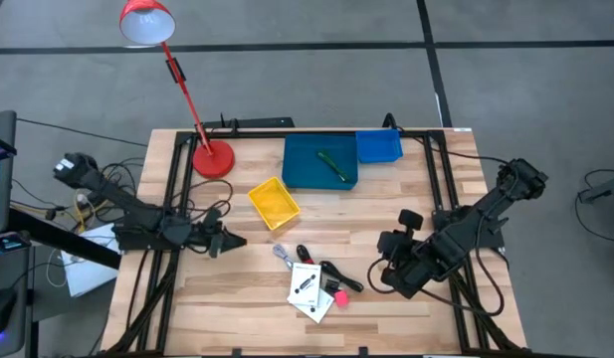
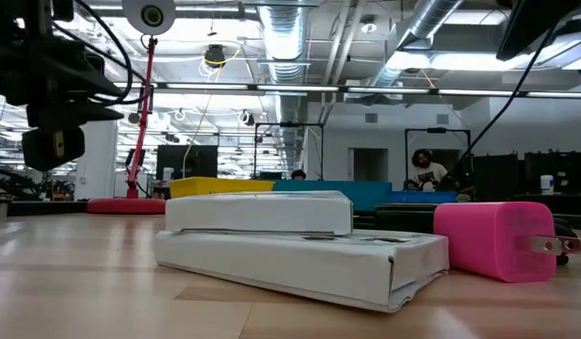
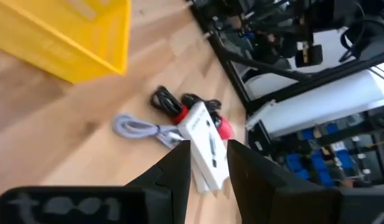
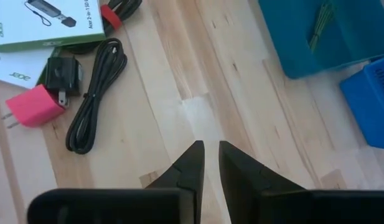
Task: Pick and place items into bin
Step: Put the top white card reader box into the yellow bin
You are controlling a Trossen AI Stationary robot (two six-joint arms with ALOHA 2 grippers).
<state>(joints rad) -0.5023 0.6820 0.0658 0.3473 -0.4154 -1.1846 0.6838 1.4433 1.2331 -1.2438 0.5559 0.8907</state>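
Near the table's near edge lie two stacked white boxes with black marks, a pink charger, a coiled black cable, a red-and-black piece and a grey cable. The bundle of thin green strands lies inside the teal bin. My left gripper hovers left of the pile, its fingers a narrow gap apart, pointing at the boxes. My right gripper hangs right of the pile, nearly shut, over bare wood. The clear piece does not show.
A yellow bin sits in front of the teal bin, and a small blue bin stands at its right. A red desk lamp stands at the far left corner. Bare wood lies between the pile and each gripper.
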